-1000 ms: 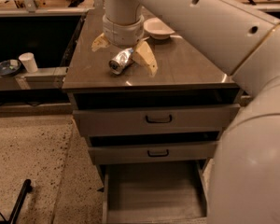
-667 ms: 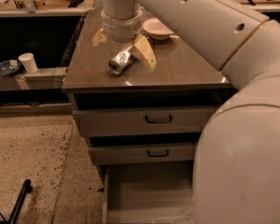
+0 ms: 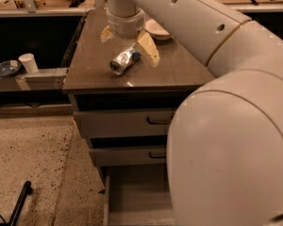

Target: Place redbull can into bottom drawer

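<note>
Although the arm's bulk has swung closer and now hides the right part of the cabinet front, little change is seen at the redbull can, which lies on its side on the cabinet top, much where it lay a second ago. The gripper is held directly over the can, its two fingers spread apart and not yet lowered to either side of the can; whether either finger touches the can cannot be told. Against a second ago, the fingers are found only slightly shifted above the can, so no closing is judged to have begun. A white bowl is seen just behind the can. Well below the can, the bottom drawer is seen pulled out. The grasp is therefore judged not yet made: the can must be clamped and lifted before it can be carried down, and it may be rolled if the fingers meet it unevenly.
</note>
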You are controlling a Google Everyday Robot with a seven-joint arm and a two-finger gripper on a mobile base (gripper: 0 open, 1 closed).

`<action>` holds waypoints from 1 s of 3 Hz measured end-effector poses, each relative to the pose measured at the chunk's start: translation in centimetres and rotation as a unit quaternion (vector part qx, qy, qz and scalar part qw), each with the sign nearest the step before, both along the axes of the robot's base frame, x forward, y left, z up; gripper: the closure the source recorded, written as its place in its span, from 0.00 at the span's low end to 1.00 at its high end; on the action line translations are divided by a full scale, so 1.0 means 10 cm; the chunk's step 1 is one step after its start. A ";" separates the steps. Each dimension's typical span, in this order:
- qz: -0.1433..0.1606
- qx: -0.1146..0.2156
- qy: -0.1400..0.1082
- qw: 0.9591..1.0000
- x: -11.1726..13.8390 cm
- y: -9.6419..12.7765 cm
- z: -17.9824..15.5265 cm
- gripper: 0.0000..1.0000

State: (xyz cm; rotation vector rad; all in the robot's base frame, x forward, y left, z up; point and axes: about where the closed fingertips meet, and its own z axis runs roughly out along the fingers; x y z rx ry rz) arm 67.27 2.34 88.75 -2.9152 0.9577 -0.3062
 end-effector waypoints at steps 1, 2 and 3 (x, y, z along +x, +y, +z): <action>0.009 0.006 -0.008 1.000 0.11 -0.02 -0.09 0.00; 0.022 0.013 -0.013 1.000 0.18 -0.02 -0.18 0.00; 0.026 0.020 -0.015 0.999 0.21 -0.04 -0.20 0.00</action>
